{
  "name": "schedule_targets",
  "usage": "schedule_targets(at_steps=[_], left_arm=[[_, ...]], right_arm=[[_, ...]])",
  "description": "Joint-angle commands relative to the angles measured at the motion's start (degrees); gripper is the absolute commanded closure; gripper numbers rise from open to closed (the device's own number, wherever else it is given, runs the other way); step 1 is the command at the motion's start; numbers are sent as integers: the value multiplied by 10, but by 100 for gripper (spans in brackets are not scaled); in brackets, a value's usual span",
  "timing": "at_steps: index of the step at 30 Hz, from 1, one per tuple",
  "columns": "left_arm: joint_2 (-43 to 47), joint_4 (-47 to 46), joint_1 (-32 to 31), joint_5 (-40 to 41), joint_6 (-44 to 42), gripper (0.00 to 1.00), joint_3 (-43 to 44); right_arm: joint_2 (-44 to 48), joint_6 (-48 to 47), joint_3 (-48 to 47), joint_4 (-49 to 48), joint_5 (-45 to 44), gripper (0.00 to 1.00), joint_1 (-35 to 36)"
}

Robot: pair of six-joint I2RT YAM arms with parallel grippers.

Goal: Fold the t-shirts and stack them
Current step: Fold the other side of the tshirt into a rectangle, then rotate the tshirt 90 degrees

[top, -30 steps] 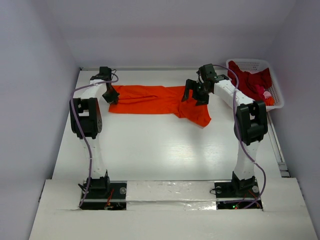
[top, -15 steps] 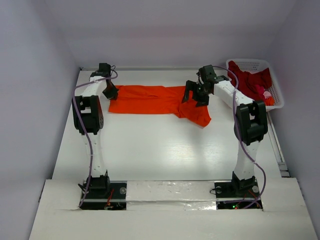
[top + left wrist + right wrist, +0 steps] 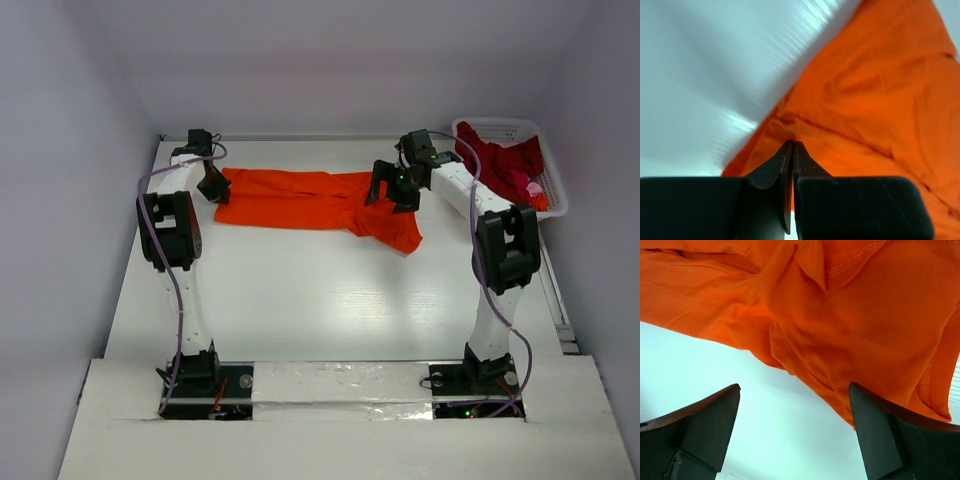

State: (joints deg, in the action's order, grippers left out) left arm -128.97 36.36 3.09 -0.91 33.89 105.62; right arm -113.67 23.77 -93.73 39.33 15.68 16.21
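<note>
Left fingers (image 3: pixel 771 172) pinched shut on orange t-shirt (image 3: pixel 300 198) edge, upper left; right fingers (image 3: pixel 700 425) spread wide over cloth.

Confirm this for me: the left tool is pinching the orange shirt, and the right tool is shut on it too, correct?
Not quite. The left tool does pinch the orange shirt, but the right tool is open and grips nothing. The right wrist view shows its two sides spread wide apart over the cloth.
</note>
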Motion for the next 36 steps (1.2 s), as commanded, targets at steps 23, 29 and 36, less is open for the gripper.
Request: schedule_targets(at_steps=[23, 29, 36], left_arm=[[33, -37, -29, -31, -13, 100, 4], [19, -39, -34, -9, -7, 100, -4], [5, -59, -34, 4, 1, 100, -17]], right_arm=[[92, -6, 32, -12, -3, 100, 1], [105, -3, 37, -11, -1, 100, 1], [115, -1, 45, -12, 1, 100, 1]])
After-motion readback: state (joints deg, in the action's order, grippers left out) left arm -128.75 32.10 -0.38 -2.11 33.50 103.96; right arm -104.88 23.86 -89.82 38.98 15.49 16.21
